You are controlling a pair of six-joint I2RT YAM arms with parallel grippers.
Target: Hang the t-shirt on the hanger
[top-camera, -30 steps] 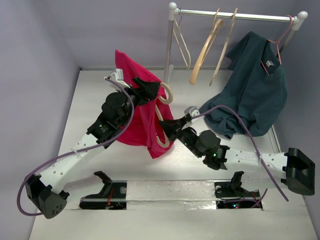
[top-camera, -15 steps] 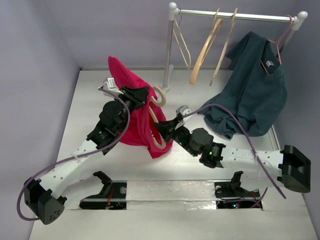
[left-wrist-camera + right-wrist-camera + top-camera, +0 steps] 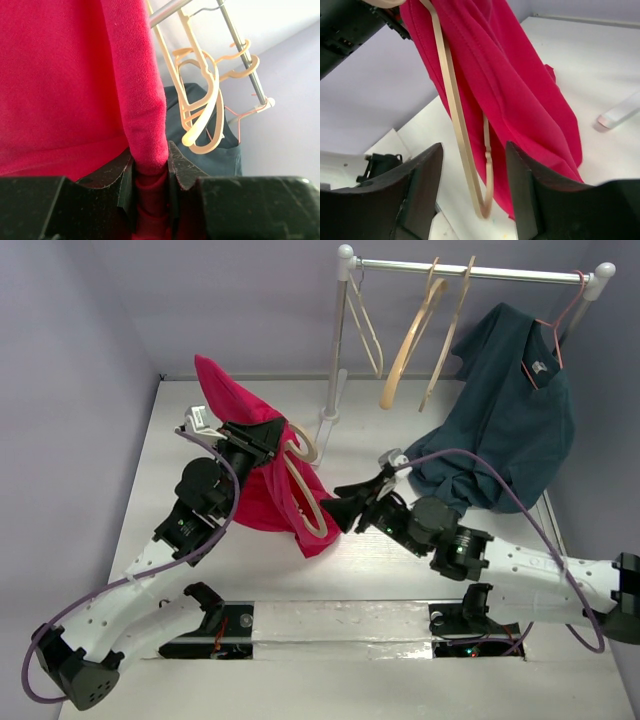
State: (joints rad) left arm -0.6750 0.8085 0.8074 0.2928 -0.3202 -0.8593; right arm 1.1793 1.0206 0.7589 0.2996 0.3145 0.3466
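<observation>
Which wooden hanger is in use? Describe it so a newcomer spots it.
Look left of the clothes rail, above the white table. There the crimson t-shirt is held aloft, and a tan wooden hanger lies against it. Its two twins hang bare on the rail.

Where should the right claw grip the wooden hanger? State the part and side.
Grip the bare lower end of the wooden hanger, coming in from the right: that loop hangs clear of the t-shirt, in line with the open right claw. Higher up, fabric pinched by the left claw crowds it.

Left gripper (image 3: pixel 150 152) raised, jaws clamped tight, right gripper (image 3: pixel 474 150) lower, jaws spread apart
</observation>
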